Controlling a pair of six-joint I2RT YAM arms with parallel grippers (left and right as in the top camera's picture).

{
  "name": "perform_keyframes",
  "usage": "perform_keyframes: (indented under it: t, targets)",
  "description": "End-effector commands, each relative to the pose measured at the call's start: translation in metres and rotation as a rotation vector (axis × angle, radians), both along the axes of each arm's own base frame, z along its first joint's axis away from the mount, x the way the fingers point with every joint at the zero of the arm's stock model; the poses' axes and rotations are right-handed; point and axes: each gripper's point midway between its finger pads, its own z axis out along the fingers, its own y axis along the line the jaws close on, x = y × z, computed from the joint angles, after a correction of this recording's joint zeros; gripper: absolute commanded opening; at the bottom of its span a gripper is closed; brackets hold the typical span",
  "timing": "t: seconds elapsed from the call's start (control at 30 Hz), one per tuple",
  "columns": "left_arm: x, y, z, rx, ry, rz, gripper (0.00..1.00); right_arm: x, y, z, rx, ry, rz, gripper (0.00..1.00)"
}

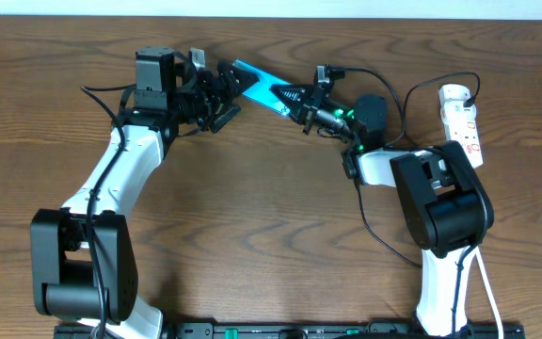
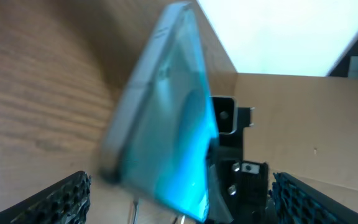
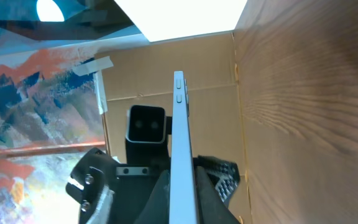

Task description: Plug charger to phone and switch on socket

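Observation:
The phone (image 1: 260, 83), its teal screen lit, is held off the table at the back middle, tilted. My right gripper (image 1: 299, 102) is shut on its right end. In the right wrist view the phone's thin silver edge (image 3: 181, 124) is clamped between my right fingers (image 3: 182, 202). My left gripper (image 1: 222, 99) is at the phone's left end with its jaws (image 2: 179, 199) wide apart around the blurred phone (image 2: 166, 124). The white socket (image 1: 462, 121) lies at the far right. A thin black charger cable (image 1: 440, 83) loops near it. Its connector tip is not visible.
A black block (image 1: 373, 111) sits by the right wrist. Black leads trail over the table between the right arm and the socket. A white lead (image 1: 486, 282) runs down the right side. Cardboard walls and a painted picture show in the wrist views.

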Motion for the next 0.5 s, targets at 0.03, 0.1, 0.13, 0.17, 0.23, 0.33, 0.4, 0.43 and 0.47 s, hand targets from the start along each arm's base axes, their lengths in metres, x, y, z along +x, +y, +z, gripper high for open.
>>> perform_keyframes:
  t: [0.03,0.1,0.13,0.17,0.23,0.33,0.4,0.43,0.47]
  targets:
    - [0.006,0.001,0.007,-0.019,-0.02,0.025,0.93,0.001,0.01,0.009,0.037,0.011,-0.017,0.01]
    - [0.01,0.001,0.012,-0.037,-0.031,0.037,0.93,0.003,0.01,0.014,0.056,0.003,-0.038,0.01]
    - [0.011,0.001,0.014,-0.042,-0.039,0.039,0.93,0.003,0.009,0.017,0.067,-0.002,-0.045,0.01]
    - [0.013,0.001,0.016,-0.044,-0.048,0.042,0.93,0.004,0.008,0.02,0.077,-0.008,-0.052,0.01]
    - [0.016,0.003,0.017,-0.046,-0.051,0.063,0.93,0.006,0.006,0.023,0.088,-0.016,-0.065,0.01]
    - [0.02,0.006,0.016,-0.042,-0.043,0.098,0.93,0.007,0.006,0.024,0.095,-0.012,-0.07,0.01]
    - [0.023,0.008,0.017,-0.045,-0.047,0.114,0.93,0.007,0.006,0.024,0.095,-0.012,-0.074,0.01]
    - [0.024,0.007,0.018,-0.053,-0.055,0.12,0.93,0.007,0.005,0.024,0.096,-0.012,-0.077,0.01]
    - [0.025,0.007,0.02,-0.065,-0.064,0.127,0.93,0.008,0.005,0.024,0.097,-0.012,-0.08,0.01]
